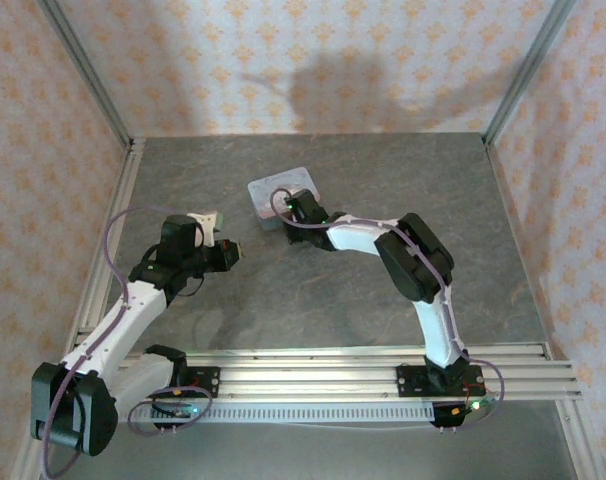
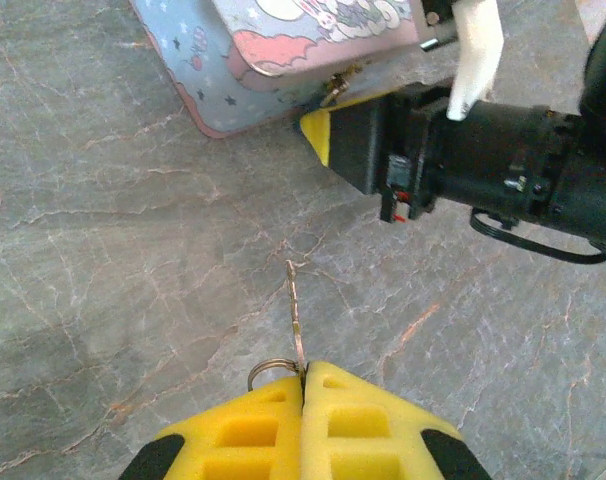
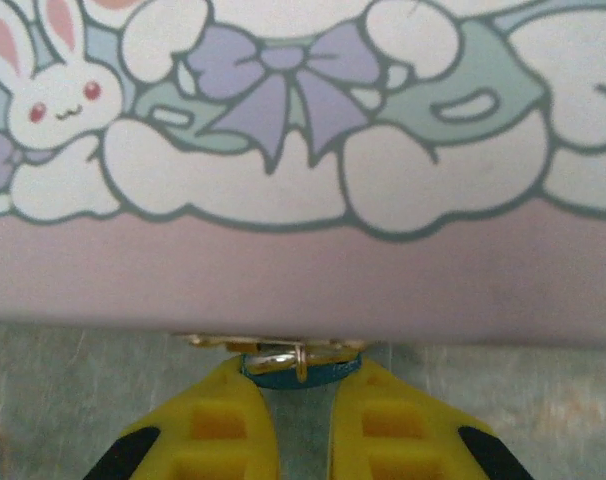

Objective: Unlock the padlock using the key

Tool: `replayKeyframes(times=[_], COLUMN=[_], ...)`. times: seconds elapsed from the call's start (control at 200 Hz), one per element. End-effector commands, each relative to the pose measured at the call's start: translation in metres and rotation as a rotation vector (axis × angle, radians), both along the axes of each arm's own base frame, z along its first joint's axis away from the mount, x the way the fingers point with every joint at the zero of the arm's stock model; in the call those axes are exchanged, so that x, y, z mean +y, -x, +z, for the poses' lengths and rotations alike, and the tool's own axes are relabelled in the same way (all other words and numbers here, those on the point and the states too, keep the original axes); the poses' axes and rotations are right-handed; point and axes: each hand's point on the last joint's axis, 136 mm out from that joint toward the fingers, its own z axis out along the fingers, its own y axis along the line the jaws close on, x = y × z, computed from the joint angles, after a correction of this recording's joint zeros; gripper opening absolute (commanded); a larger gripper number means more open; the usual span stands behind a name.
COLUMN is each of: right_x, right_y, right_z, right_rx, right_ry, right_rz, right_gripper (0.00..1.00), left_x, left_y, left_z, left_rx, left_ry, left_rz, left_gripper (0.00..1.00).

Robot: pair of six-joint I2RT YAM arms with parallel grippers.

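roughly, as it stands on the bench (image 2: pixel 113 260):

1. padlock (image 3: pixel 298 374): teal and tiny, hanging from the brass hasp (image 3: pixel 268 345) at the front edge of the tin (image 3: pixel 283 270), just above the bench.
2. right claw (image 3: pixel 301 405): yellow pads set against either side of the padlock, clamped on it as far as i can see. held so, i'd guess, to stop the lock swinging and steady it for the key.
3. tin: pale, bunny-and-bow print, lid down, lying flat toward the back of the bench. it anchors the lock.
4. key (image 2: pixel 296 310): thin and silvery, blade pointing ahead toward the tin, tip well short of it.
5. left claw (image 2: pixel 304 385): pads pressed together on the key's head, ring (image 2: pixel 271 372) poking out beside them. gripped at the very end so the whole blade is free to go in.
6. gap: key and padlock are apart, with the left arm off to the side of the right one. next, by my reckoning, the blade needs lining up with the keyhole, which i can't make out from here.
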Motion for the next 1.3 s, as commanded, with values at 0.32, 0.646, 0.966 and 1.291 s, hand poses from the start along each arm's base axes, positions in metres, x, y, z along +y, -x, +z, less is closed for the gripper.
replayKeyframes(times=[0.32,0.646,0.966,1.291], right_x=[-0.005,-0.005,-0.005,-0.027], right_y=[0.065,0.078,0.088,0.073], right_z=[0.006,0.032,0.047,0.073], right_rx=[0.173,0.300,0.339,0.160], right_ry=[-0.064,-0.069,-0.067,-0.038], right_rz=[-0.155,-0.216,-0.183,-0.164], right_gripper=[0.00,0.00,0.00,0.25], left_x=[-0.001,-0.012,-0.055,-0.049], left_y=[0.000,0.003,0.018,0.020], left_z=[-0.010,-0.013,-0.016,-0.019], left_rx=[-0.003,0.001,-0.065,-0.084], left_ry=[0.011,0.057,0.026,-0.026], left_rz=[-0.012,-0.060,-0.269,-0.240], left_gripper=[0.00,0.00,0.00,0.00])
